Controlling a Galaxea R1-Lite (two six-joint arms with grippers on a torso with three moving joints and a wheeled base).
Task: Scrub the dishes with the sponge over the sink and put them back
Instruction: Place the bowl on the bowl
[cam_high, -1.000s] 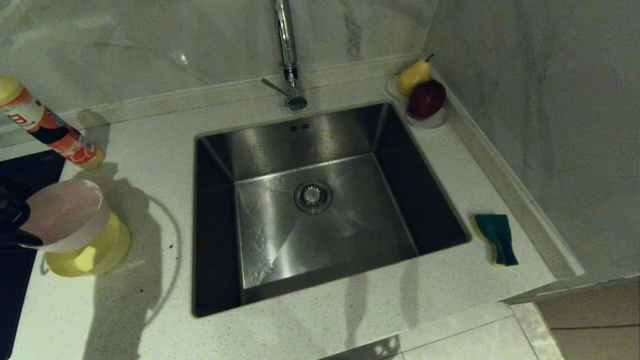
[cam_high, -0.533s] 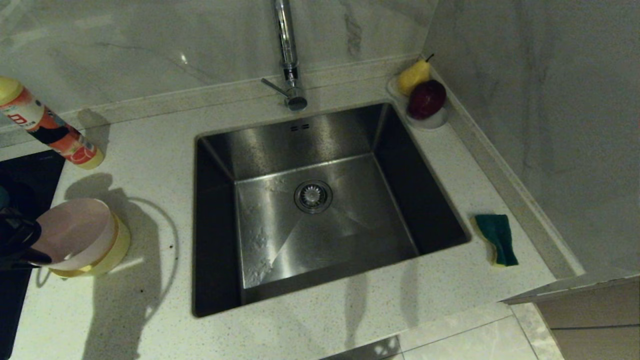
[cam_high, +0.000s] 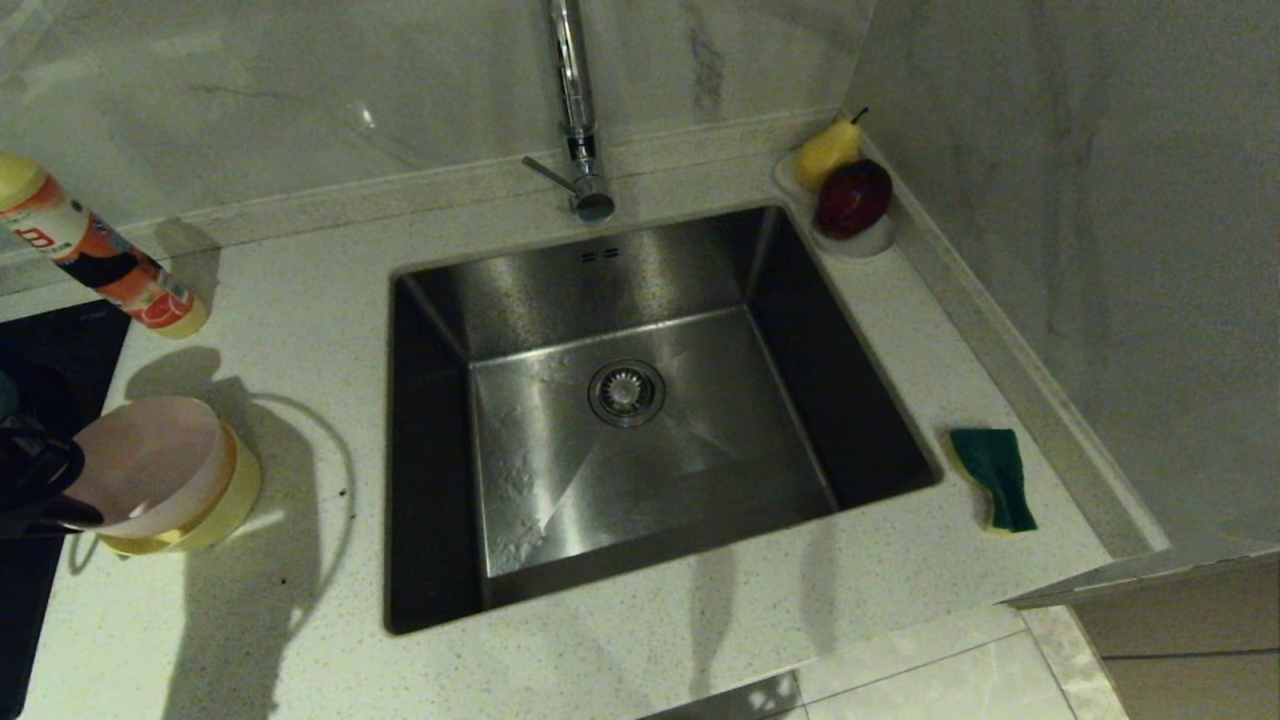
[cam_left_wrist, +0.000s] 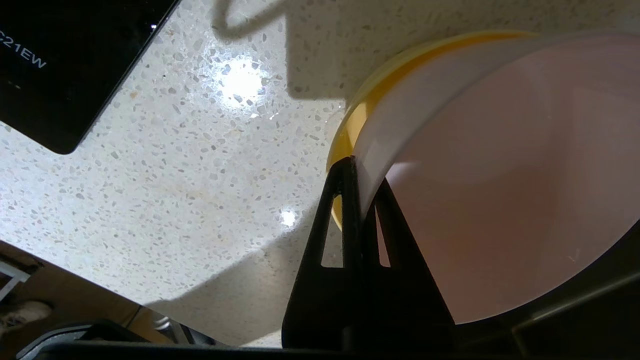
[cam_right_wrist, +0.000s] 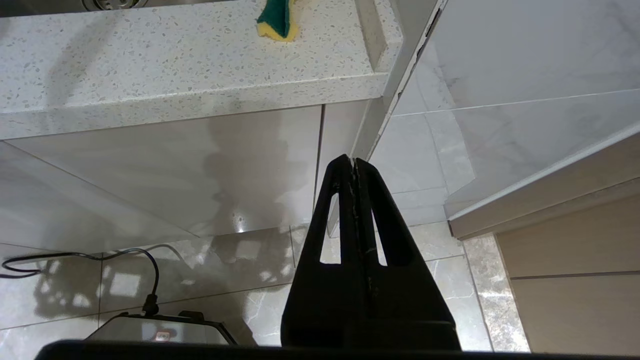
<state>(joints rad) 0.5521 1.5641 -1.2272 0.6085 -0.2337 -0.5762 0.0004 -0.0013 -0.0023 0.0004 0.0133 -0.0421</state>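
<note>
Left gripper (cam_left_wrist: 361, 172) pinches the pink bowl (cam_high: 145, 465) by its thin rim, nested in the yellow bowl (cam_high: 235, 495). Light, stiff, likely slippery plastic. Right gripper (cam_right_wrist: 354, 165) pressed together in front of the counter (cam_high: 300, 620).

Open sink (cam_high: 620, 290), faucet (cam_high: 572, 100) behind

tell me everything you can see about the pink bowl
The pink bowl is a small round bowl that looks like smooth plastic, pale pink inside with a lighter rim, and holds nothing. It sits nested in the yellow bowl, tilted so its opening faces up and toward the sink, on the speckled counter to the sink's left, by the black cooktop. The left tool is shut on its rim, one finger inside, one outside.
</note>
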